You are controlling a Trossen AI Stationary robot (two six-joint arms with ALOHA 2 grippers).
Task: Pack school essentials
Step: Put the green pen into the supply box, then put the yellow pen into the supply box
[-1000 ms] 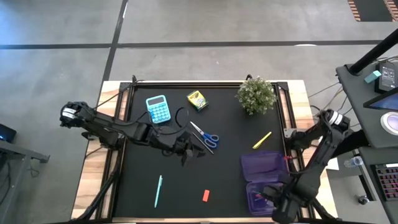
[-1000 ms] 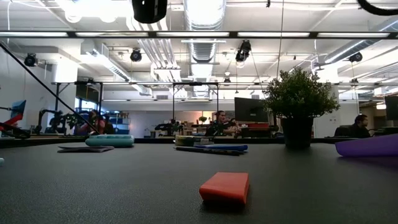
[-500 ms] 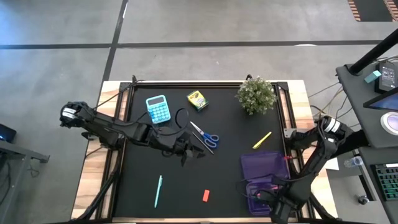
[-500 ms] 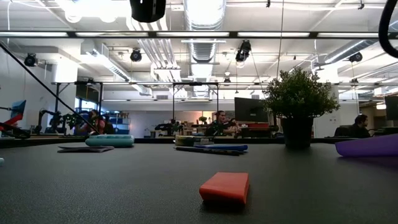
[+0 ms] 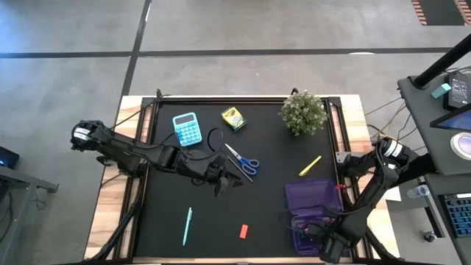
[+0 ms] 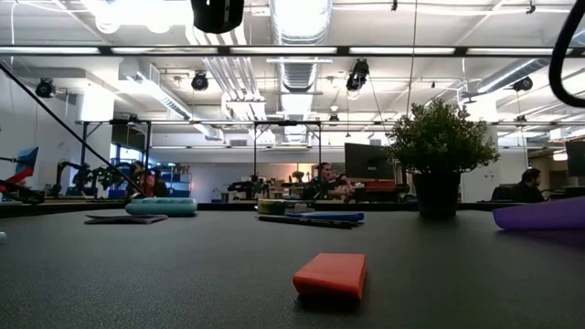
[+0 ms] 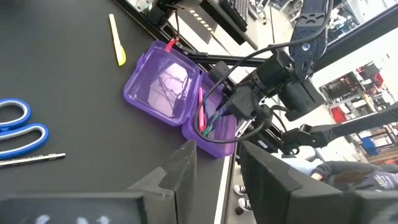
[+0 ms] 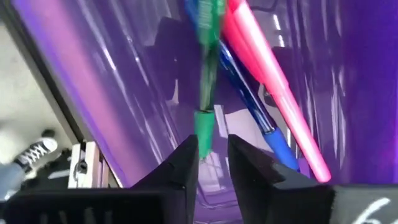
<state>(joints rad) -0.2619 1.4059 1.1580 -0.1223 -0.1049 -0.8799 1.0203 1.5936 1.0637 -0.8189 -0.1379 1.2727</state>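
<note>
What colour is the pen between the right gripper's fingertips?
Green pen, seen best in the right wrist view, over the purple case.

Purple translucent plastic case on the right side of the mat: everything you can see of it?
The translucent purple plastic case lies open on the black mat's near right part, lid flat beside the tray, hinged together. The lid half is empty; the tray holds a pink pen, a blue pen and a green pen leaning against its wall. The right gripper hovers over the tray.
</note>
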